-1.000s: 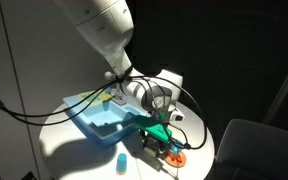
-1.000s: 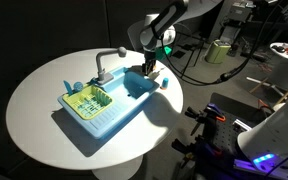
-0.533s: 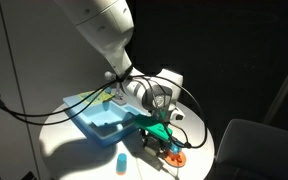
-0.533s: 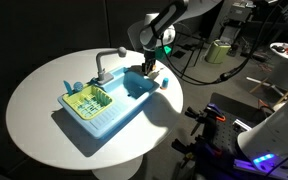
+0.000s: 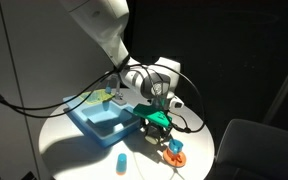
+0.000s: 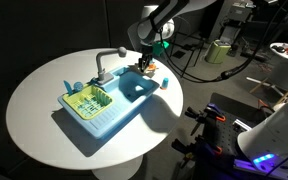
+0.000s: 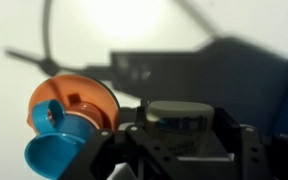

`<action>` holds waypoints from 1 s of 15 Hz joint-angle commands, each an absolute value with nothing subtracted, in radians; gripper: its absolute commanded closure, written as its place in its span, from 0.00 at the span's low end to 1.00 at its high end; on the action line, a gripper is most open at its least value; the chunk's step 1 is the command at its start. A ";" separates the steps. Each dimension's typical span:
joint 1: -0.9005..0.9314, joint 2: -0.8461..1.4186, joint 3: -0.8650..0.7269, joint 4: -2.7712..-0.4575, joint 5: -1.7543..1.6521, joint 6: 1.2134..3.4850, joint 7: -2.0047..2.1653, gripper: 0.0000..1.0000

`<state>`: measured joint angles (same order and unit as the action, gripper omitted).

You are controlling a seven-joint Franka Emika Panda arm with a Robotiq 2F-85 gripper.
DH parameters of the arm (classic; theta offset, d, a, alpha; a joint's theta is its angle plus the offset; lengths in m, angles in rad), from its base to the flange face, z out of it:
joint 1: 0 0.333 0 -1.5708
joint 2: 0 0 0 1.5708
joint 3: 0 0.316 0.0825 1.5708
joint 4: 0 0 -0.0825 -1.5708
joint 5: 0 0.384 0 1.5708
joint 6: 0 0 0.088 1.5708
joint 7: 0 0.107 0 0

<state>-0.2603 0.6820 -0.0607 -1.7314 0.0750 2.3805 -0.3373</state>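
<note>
The gripper (image 5: 160, 121) has risen beside the cup (image 5: 170, 147) on the disc (image 5: 177, 158); it seems to be holding something.

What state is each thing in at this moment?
gripper: hovering beside the orange plate, jaws partly open, seemingly around an object
orange plate: flat on the table
blue cup: upright on the plate
faucet: upright on the blue sink
</note>
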 commanded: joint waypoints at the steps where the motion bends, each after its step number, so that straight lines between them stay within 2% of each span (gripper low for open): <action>1: -0.255 0.604 -0.051 -1.785 0.053 2.392 -0.339 0.56; 15: -0.174 0.412 -0.055 -2.004 -0.031 2.449 -0.335 0.56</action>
